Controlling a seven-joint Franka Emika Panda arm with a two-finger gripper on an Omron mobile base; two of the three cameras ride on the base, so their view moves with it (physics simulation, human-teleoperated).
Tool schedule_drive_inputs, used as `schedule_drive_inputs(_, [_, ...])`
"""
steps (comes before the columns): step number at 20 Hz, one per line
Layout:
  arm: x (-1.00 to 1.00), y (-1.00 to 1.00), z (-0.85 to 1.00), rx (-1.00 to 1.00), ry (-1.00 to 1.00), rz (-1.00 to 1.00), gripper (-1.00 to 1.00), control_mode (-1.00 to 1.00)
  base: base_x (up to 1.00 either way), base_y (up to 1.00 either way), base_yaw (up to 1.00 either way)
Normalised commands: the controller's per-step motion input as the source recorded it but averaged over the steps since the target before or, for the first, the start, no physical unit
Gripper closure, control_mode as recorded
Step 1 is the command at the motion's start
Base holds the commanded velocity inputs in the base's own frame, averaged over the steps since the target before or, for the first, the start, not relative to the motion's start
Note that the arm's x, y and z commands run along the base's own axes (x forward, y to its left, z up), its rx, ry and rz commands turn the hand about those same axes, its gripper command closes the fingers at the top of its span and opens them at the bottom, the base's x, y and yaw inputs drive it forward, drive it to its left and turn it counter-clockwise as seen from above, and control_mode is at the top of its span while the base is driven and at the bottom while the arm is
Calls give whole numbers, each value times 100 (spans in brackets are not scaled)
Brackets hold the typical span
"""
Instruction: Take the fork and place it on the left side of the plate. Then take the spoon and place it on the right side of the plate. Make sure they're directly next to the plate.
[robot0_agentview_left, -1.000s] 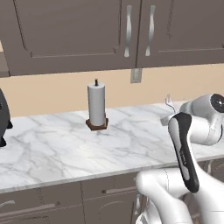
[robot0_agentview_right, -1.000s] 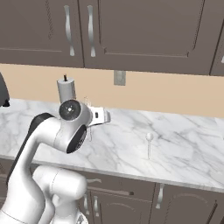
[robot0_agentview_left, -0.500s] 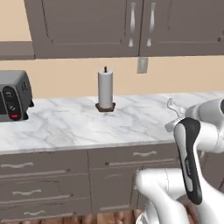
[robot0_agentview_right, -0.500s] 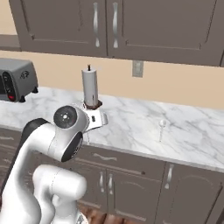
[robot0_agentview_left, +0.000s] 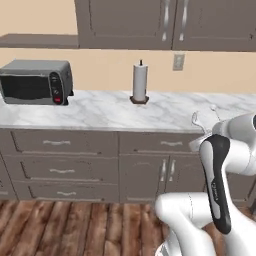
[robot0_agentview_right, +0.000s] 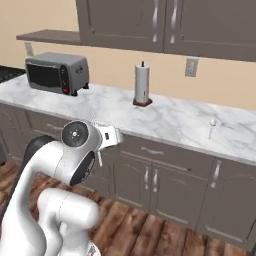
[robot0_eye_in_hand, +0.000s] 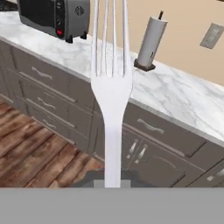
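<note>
The thin silver metal fork with 4 long prongs (robot0_eye_in_hand: 111, 87) is held by its handle in the two-finger gripper (robot0_eye_in_hand: 112, 177), whose dark tips are clamped on it at the bottom of the hand view, so that the prongs stand up the middle of that picture, clear of the white marble counter (robot0_eye_in_hand: 175, 94). By this the first step is judged about half done: the fork has been picked up but not set down, and no plate is to be seen in any of the 3 pictures, so its place cannot be told. The thin silver spoon with a small rounded bowl (robot0_agentview_right: 212, 127) lies untouched on the counter, well to the right of the white paper-towel roll on its dark stand (robot0_agentview_right: 142, 85), so the second step is wholly left. In the right base view the spoon is plain and the fork (robot0_agentview_right: 99, 159) is only a sliver under the hand, while the hand view gives the grip and the prongs closely. The grey boxy toaster oven (robot0_agentview_left: 36, 82) is met in all 3 views.
</note>
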Motion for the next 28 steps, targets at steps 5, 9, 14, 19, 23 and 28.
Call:
schedule_drive_inputs(5, [0, 0, 0, 0, 0, 0, 100, 100, -100, -7, 35])
schedule_drive_inputs(9, [0, 0, 0, 0, 0, 0, 100, 100, -62, -59, 35])
schedule_drive_inputs(14, [0, 0, 0, 0, 0, 0, 100, 100, -51, -84, 36])
schedule_drive_inputs(19, [0, 0, 0, 0, 0, 0, 100, 100, -85, -75, 37])
schedule_drive_inputs(23, [0, 0, 0, 0, 0, 0, 100, 100, -100, -15, 32])
schedule_drive_inputs(28, [0, 0, 0, 0, 0, 0, 100, 100, -100, 10, 21])
